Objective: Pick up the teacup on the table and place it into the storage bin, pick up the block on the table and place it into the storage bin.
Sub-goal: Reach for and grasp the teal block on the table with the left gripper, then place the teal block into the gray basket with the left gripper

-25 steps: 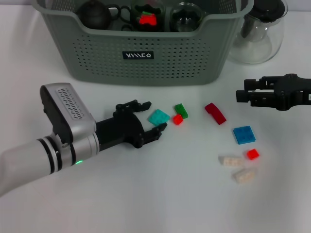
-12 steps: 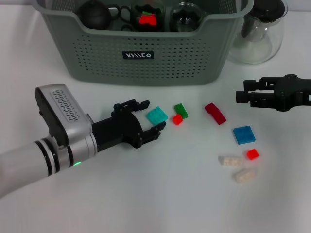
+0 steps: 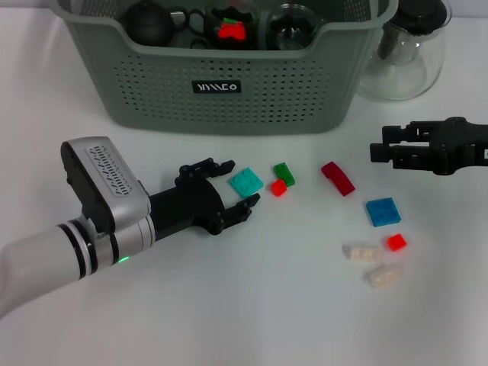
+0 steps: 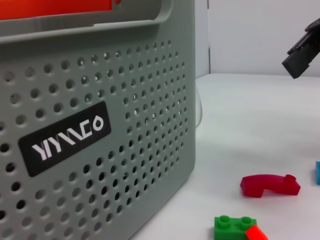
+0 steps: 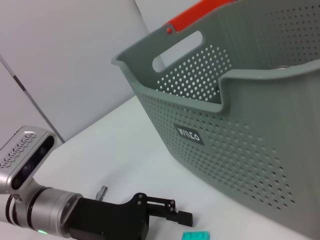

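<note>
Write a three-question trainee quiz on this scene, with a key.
1. True or false: the left gripper is shut on the teal block.
2. Which lies nearest the green block? A. blue block B. small red block C. beige blocks
3. Where does the right gripper hover?

Key: 1. False; its fingers are open around it. 2. B. 3. Right of the bin, before the pitcher.
</note>
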`<state>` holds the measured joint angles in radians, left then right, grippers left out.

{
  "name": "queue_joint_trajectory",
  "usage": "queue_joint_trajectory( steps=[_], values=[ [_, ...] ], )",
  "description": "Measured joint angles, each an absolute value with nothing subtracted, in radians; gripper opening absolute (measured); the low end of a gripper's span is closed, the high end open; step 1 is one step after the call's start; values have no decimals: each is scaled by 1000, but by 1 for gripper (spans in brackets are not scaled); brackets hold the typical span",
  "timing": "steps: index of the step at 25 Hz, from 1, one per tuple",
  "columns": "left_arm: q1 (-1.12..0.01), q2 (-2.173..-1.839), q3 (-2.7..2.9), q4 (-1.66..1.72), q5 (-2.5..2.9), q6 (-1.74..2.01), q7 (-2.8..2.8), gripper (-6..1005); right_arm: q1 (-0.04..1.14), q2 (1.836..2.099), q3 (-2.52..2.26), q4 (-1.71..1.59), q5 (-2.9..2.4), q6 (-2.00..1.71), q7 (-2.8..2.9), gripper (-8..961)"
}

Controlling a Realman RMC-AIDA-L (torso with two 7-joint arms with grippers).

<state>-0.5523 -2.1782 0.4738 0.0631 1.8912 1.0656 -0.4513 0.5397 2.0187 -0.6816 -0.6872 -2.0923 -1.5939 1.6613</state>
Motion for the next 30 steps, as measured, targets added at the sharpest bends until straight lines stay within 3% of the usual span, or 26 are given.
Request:
queue_joint_trajectory(
  steps=[15, 18, 21, 30],
  values=[
    [-582, -2178, 474, 41, 1889, 1003, -458, 652, 537, 2019, -683, -687, -2092, -1590, 1661, 595],
    [-582, -2178, 474, 39, 1888, 1004, -458, 425, 536, 2019, -683, -687, -2094, -1593, 1661, 595],
    [-568, -2174, 474, 44, 1892, 1037, -465, 411, 533, 2019, -679, -687, -2094, -1593, 1661, 595],
    [-411, -2160, 487, 404, 1939, 1598, -904, 425, 534, 2018, -678, -688, -2095, -1594, 1658, 595]
  ],
)
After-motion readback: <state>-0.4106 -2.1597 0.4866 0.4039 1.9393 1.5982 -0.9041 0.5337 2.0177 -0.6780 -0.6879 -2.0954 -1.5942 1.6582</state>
